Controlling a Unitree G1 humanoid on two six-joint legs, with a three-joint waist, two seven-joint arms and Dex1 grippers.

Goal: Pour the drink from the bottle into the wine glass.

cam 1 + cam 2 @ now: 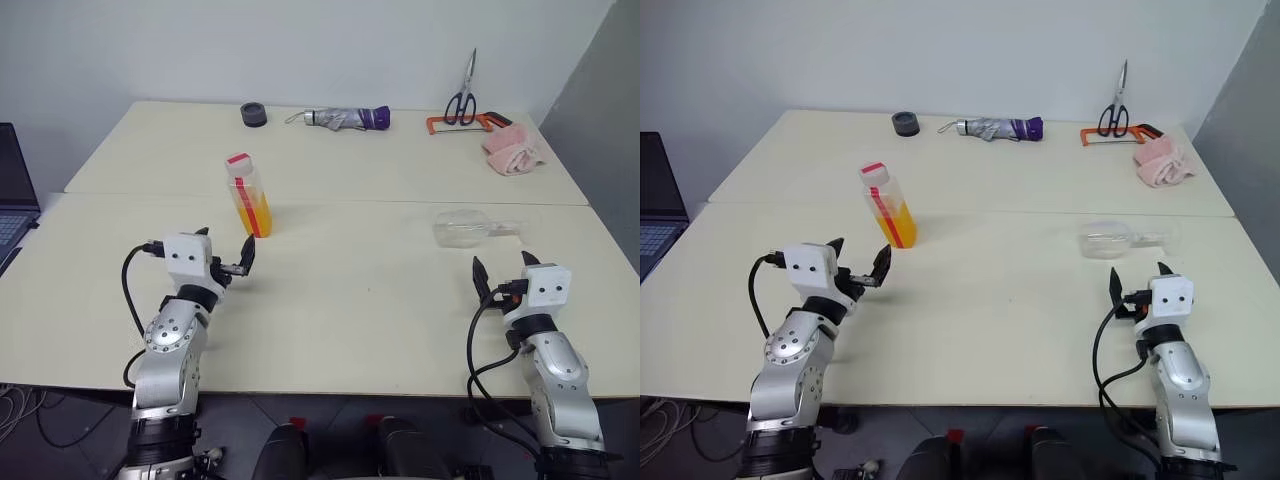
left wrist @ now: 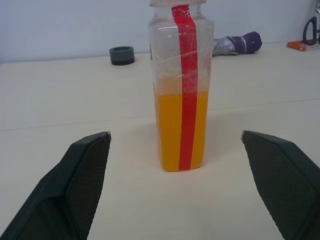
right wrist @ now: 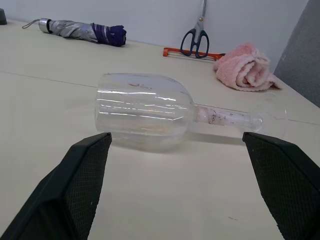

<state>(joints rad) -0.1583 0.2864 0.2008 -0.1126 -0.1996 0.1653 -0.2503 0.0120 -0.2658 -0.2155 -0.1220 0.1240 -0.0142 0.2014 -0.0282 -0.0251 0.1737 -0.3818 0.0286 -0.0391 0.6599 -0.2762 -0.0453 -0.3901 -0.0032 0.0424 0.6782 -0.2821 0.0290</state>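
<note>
The bottle [image 1: 248,195] stands upright on the table, left of centre, with a white cap and a red stripe; the orange drink [image 2: 180,127] fills roughly its lower half. My left gripper [image 1: 226,250] is open just short of it, and the bottle stands between the wide-spread fingers in the left wrist view. The wine glass [image 1: 470,227] lies on its side on the right, bowl toward the centre, stem and foot pointing right [image 3: 150,110]. My right gripper [image 1: 500,265] is open a little in front of it, touching nothing.
Along the far edge lie a black ring [image 1: 254,114], a folded grey-purple umbrella [image 1: 345,118], scissors [image 1: 463,95] on an orange-handled saw [image 1: 455,124], and a pink cloth [image 1: 513,152]. A laptop [image 1: 12,190] sits off the left side. A seam joins two tables [image 1: 400,202].
</note>
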